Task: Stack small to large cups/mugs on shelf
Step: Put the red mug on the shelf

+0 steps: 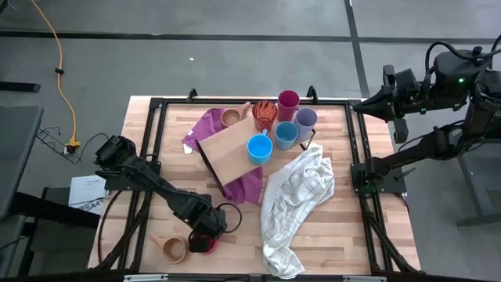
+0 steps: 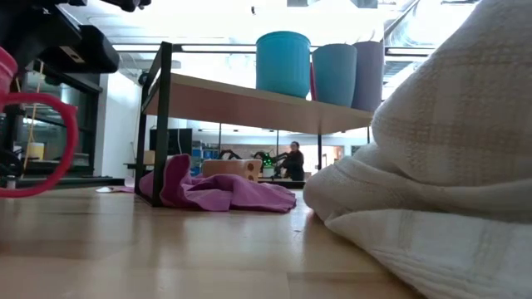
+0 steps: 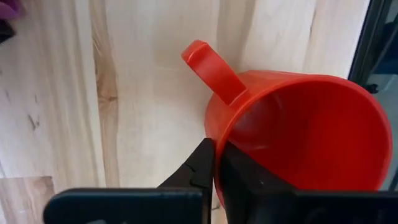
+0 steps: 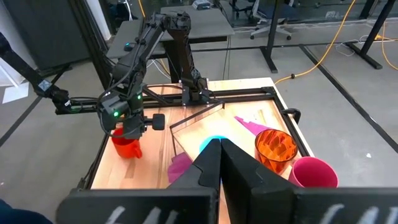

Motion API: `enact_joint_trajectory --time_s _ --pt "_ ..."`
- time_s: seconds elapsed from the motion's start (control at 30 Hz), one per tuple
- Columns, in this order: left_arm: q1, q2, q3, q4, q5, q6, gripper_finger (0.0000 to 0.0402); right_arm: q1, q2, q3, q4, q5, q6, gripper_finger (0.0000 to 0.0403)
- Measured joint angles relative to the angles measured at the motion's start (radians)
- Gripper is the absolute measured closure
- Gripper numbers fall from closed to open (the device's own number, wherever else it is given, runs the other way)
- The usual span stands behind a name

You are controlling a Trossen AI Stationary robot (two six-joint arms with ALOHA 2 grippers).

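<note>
The red handled mug (image 3: 298, 134) stands upright on the bare wood at the table's near left edge, its mouth open upward and its handle sticking out to one side. Its rim wall passes between the left gripper's (image 3: 215, 168) two dark fingers (image 3: 196, 171): one finger lies outside the wall, the other inside the mug, and they are pinched together on that thin wall, just beside the root of the handle. From above, the left gripper (image 1: 205, 229) covers most of the mug (image 1: 202, 244), of which only a red sliver shows. A tan handled mug (image 1: 173, 249) stands just beside it, on the side toward the table's left edge, apart from the fingers.

Farther off, toward the table's middle and far side, the shelf (image 1: 231, 149) stands tilted over a purple cloth (image 1: 249, 186). On its board stand a bright blue cup (image 1: 259, 147), a lighter blue cup (image 1: 286, 135) and a lavender tumbler (image 1: 305, 123). At its far end are a magenta tumbler (image 1: 288, 102), a clear orange cup (image 1: 265, 113) and another tan mug (image 1: 230, 117). A white checked towel (image 1: 293, 207) lies crumpled to the right of the shelf.

The right gripper (image 4: 219, 163) waits off the table's far right corner, its fingers pressed together on nothing.
</note>
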Motion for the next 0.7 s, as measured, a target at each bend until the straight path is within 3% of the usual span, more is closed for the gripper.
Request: enact_joint_trajectory --time_s 0.23,0.7 --pt "0.000 -0.018 0.024 -0.023 0.008 -0.005 0.0398 0.000 0.001 0.000 0.000 0.000 0.000 0.0403" --pt "0.008 -0.026 0.379 -0.355 -0.192 0.038 0.0399 0.000 0.002 0.000 0.000 0.000 -0.005 0.0403"
